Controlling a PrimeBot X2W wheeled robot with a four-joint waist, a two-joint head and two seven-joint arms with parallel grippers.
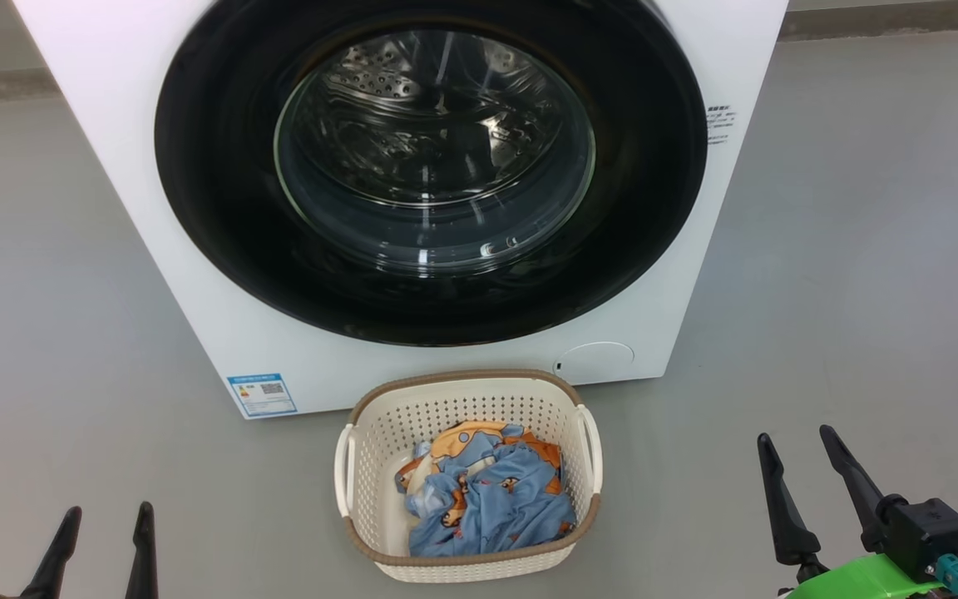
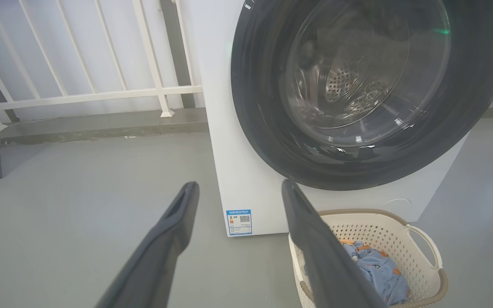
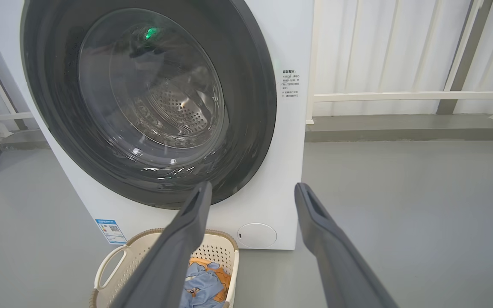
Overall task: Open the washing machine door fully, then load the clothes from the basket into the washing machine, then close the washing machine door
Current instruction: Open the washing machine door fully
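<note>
Left claw (image 1: 108, 509): at lower left of head view, fingers spread wide, holding nothing, touching nothing. Right claw (image 1: 795, 433): at lower right, likewise spread wide and empty, with a green fitting (image 1: 861, 580) and a black block at its wrist.

Basket (image 1: 446, 416): on grey floor (image 1: 861, 291) between the two claws, apart from both, just before the washing machine (image 1: 279, 366) and below its door. Cream, perforated, brown rim, a white handle on each side. Clothes (image 1: 491, 495) bunched on its bottom: light blue fabric with small orange prints uppermost, a cream and orange piece at the far side.

Door (image 1: 221, 208): shut flush against the front, glossy black, clear glass window at centre. Perforated steel drum (image 1: 379, 79) seen through the glass. Green glint on the glass in both wrist views.

Labelling: blue-edged sticker (image 1: 262, 394) at lower left corner of the front, bearing a QR code and small coloured marks; lettering too small to read. Block of small grey print (image 1: 719, 125) on the front, right of the door; not legible. Round white cap (image 1: 595, 363) at lower right of the front, just behind the basket rim.

Surroundings: white railing (image 2: 101, 92) on a grey kerb behind the machine, on both sides.

In the way: shut door across the drum mouth; basket directly before the lower front.
</note>
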